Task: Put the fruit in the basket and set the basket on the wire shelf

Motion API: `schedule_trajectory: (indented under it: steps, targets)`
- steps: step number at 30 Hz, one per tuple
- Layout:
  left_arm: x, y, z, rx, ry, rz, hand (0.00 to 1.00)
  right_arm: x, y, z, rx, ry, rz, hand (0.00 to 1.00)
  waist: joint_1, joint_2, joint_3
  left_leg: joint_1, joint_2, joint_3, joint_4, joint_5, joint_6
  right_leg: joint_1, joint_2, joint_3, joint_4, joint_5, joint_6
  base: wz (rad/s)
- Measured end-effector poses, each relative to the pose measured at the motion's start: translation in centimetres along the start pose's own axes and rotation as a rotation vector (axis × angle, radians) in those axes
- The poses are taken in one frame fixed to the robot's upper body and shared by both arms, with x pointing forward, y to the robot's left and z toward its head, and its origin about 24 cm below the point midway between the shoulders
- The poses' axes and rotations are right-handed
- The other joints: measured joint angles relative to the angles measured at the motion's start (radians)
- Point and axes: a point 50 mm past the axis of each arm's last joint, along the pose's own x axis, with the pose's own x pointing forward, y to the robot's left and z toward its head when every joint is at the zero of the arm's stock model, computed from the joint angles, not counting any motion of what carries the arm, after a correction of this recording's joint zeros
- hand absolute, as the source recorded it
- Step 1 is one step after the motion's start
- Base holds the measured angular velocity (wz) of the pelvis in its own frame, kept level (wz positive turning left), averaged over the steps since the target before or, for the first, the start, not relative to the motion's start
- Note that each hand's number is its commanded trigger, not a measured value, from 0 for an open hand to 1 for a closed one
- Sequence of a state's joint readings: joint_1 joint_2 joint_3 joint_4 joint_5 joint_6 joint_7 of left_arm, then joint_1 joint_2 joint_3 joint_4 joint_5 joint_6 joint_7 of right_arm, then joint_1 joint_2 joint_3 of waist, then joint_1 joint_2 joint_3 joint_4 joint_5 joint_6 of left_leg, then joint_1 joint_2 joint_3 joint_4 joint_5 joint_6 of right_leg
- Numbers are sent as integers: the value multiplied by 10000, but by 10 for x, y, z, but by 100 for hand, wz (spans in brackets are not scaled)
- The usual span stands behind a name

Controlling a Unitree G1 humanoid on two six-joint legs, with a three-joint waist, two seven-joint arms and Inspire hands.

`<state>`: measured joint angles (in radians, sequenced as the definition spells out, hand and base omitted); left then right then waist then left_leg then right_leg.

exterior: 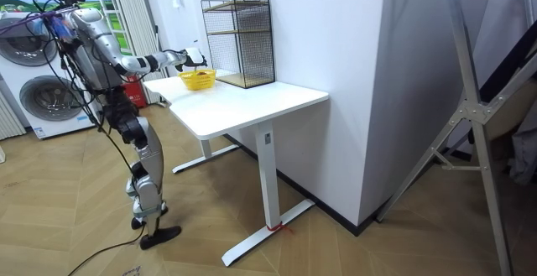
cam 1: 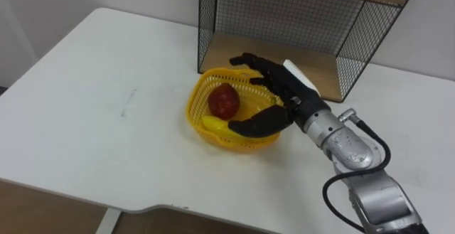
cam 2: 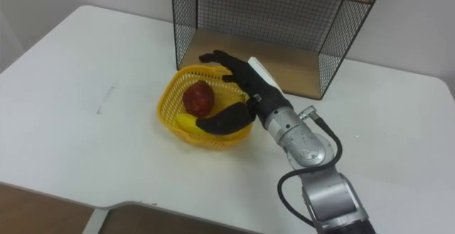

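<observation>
A yellow mesh basket [cam 1: 195, 95] sits on the white table [cam 1: 85, 106], just in front of the wire shelf [cam 1: 284, 56]. Inside it lie a red apple [cam 1: 223, 101] and a yellow banana [cam 1: 212, 124]. My right hand [cam 1: 281, 92] reaches in from the right and straddles the basket's right rim. Its fingers spread nearly straight over the far rim, and the thumb [cam 1: 259, 122] lies along the near rim above the banana. The hand is open. In the room view I stand at the table's front side with that arm stretched out to the basket [exterior: 197, 78].
The black wire shelf [exterior: 239, 37] has a wooden bottom board and an upper board, and stands against the wall at the table's back. Washing machines [exterior: 42, 91] stand behind me. The table's left half lies bare in the eye views.
</observation>
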<state>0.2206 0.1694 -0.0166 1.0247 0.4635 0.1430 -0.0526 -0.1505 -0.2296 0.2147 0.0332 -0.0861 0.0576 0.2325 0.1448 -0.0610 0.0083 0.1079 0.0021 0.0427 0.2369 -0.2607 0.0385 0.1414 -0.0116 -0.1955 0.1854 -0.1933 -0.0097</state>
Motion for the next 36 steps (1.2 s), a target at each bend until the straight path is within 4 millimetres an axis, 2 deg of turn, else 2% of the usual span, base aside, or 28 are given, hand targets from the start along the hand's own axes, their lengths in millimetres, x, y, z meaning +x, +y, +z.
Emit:
schedule_trajectory:
  steps: [22, 28, 31, 32, 36]
  targets:
    - [0, -2, -4, -1, 168, -86, 0, 2, 5, 1, 365, -88, 12, 0, -40, 31, 4, -24, -13, -55, 14, 0, 0, 9, -10, 2, 1, 0, 0, 0]
    - [0, -5, -6, 96, 226, -117, 0, 1, 0, 2, 1832, -378, -306, 0, -258, 59, 1, -8, -17, -121, 11, 0, 0, 40, -18, -13, -1, 0, 0, 2]
    - [-1, -6, -10, 48, 304, -143, 0, -3, -9, -1, 2917, -497, -846, 0, -493, 140, 2, 76, -30, -154, 28, 0, 1, 158, -29, -40, -31, 0, 0, 6]
    - [-1, -7, -13, -1, 356, -158, 0, -4, -14, -2, 2986, -501, -1131, 0, -635, 176, -9, 73, -44, -198, 21, 0, 1, 166, -31, -73, -30, 0, 0, 9]
    - [-2, -8, -17, -109, 417, -176, 0, -9, -29, -5, 3215, -494, -2095, 0, -832, 250, -20, 78, -44, -194, 29, 0, 1, 160, -37, -48, -31, 0, 0, 0]
